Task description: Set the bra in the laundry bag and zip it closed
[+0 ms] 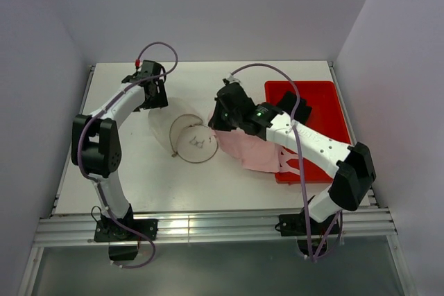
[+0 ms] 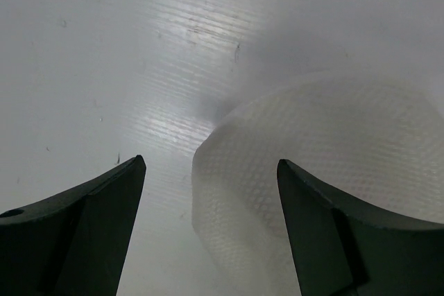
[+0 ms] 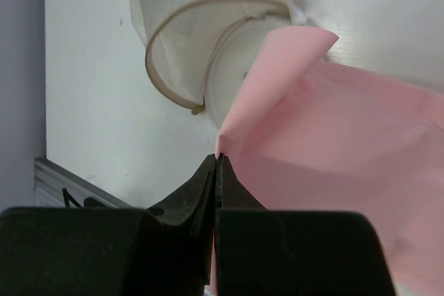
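Top external view shows the white mesh laundry bag [image 1: 182, 129] lying near the middle of the white surface [image 1: 139, 178], with its hooped round opening turned toward the right arm. The pale pink bra [image 1: 258, 152] lies just right of the bag, spread on the surface and reaching the near left edge of the red bin [image 1: 326, 95]. Its leading corner is close beside the bag's rim.

The right end effector [image 3: 217, 159] is clamped tight on a folded corner of the bra. In the right wrist view the two dark fingers meet with only a thin edge of pink fabric between them. The rest of the cloth fans out to the right, and the bag's opening sits just beyond the held corner.

The left end effector [image 2: 208, 164] is spread wide and holds nothing. In the left wrist view its fingers stand well apart over the surface, and a rounded edge of the mesh bag lies between and beyond them, nearer the right finger. I cannot tell whether either finger touches the mesh. From above, this end effector sits at the far left edge of the bag
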You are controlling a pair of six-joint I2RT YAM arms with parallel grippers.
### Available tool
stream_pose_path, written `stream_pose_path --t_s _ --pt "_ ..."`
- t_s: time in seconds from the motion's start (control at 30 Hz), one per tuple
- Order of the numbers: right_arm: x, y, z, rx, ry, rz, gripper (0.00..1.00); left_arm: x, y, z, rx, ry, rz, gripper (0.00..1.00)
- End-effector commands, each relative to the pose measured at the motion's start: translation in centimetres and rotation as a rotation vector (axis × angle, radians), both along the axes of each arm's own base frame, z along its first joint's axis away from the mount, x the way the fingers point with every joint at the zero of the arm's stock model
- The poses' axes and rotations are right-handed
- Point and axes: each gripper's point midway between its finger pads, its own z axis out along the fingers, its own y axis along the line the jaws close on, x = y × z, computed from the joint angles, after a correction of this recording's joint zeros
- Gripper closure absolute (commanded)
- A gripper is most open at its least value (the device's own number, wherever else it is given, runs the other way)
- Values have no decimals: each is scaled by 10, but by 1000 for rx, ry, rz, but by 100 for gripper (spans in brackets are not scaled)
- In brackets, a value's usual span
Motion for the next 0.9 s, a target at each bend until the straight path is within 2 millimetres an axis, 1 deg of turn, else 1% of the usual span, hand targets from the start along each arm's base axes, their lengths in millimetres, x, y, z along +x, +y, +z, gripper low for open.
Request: stream_pose_path --t_s 0.0,0.03,0.07,0.2,0.23,0.33,0.37,0.4,0.43,0.5,0.53,0.57,0.63,0.7,0.73,0.77,0.8,0.83,0.87 --pt "5 25 17 57 -51 22 100 15 7 19 -14 -57 38 16" --pt "3 29 14 55 -45 28 100 16 10 20 -21 -61 46 16" --pt "-1 37 7 47 -33 44 100 16 12 25 -30 -76 50 16" --pt "-7 59 5 72 -27 79 100 15 21 33 -36 -95 68 16" --pt "-7 64 0 69 -18 85 100 15 21 36 -43 -100 68 16" --pt "-10 80 4 80 -18 108 100 14 21 40 -51 -111 69 16" --pt "-9 85 -1 71 -8 112 100 15 21 44 -54 -119 69 16" --pt "-10 92 3 84 -10 123 100 14 21 46 -56 -124 71 16" --pt "-8 96 -3 80 2 127 100 14 22 48 -57 -129 72 16" --pt "-7 107 0 108 2 140 100 14 24 55 -60 -144 76 16" --pt "-8 112 -5 107 16 151 100 14 25 58 -60 -148 77 16" --pt "-7 115 -5 112 16 150 100 13 27 60 -59 -152 84 16" --pt "-8 117 -7 102 16 145 100 13 26 66 -68 -167 80 16" --pt "-11 112 -17 89 31 127 100 11 25 68 -80 -173 78 16" --pt "-13 108 -10 106 22 121 100 9 24 75 -90 -190 73 15" --pt "-17 100 -23 101 35 101 100 8 23 76 -98 -196 71 15" --pt "-19 94 -25 100 32 85 100 7 22 79 -108 -204 69 15" --pt "-21 85 -15 119 14 65 100 4 21 86 -116 -220 67 15" --pt "-23 71 -31 91 22 21 100 2 21 90 -122 -230 63 15"
